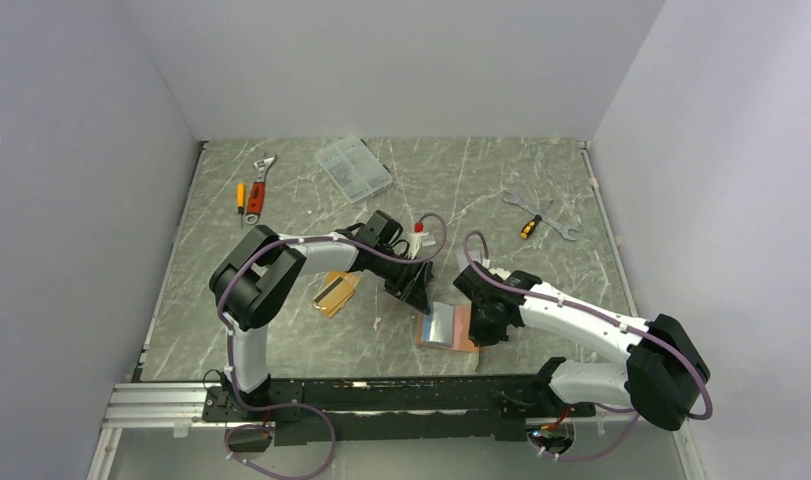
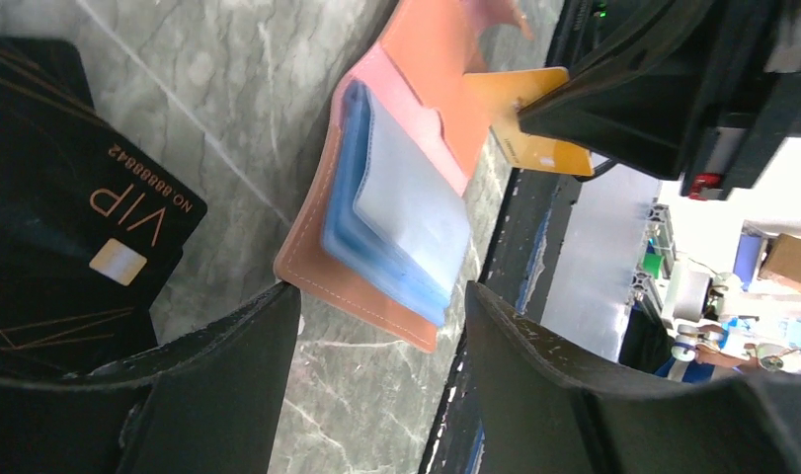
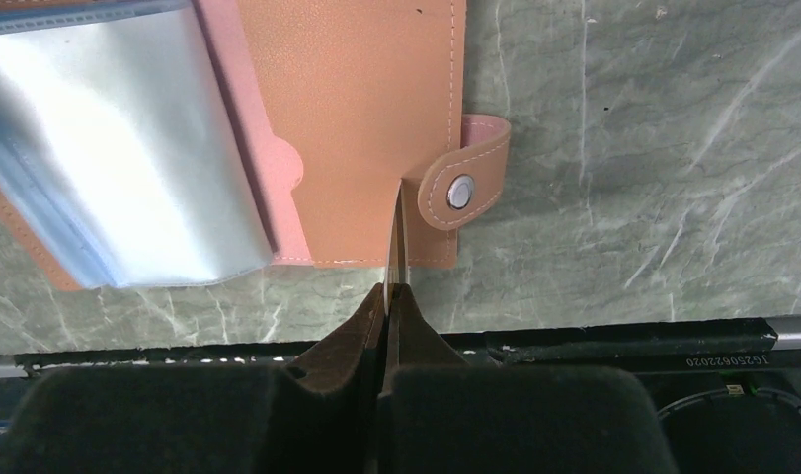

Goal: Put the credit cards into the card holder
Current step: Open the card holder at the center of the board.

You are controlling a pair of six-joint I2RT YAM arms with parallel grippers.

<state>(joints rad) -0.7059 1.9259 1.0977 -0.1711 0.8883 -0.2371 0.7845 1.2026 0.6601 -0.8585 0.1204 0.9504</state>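
Orange-gold credit card [image 2: 534,153] was pinched by the right gripper [image 3: 391,296] over the one open salmon-pink leather wallet [image 3: 357,118], second striped card [image 1: 336,292] off aside, left gripper [image 2: 381,296] spread.

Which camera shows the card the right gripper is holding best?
Left wrist: the gold card shows its face, pinched in the right gripper. Right wrist sees only its thin edge; from above it cannot be made out.

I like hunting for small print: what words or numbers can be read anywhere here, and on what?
"VIP": gold letters on the black card.
"NO 8888842": beside it on that card; digit count unsure.
Upside-down label on the black rail: ends in roughly "250622020".
Orange card and card holder: no readable text.
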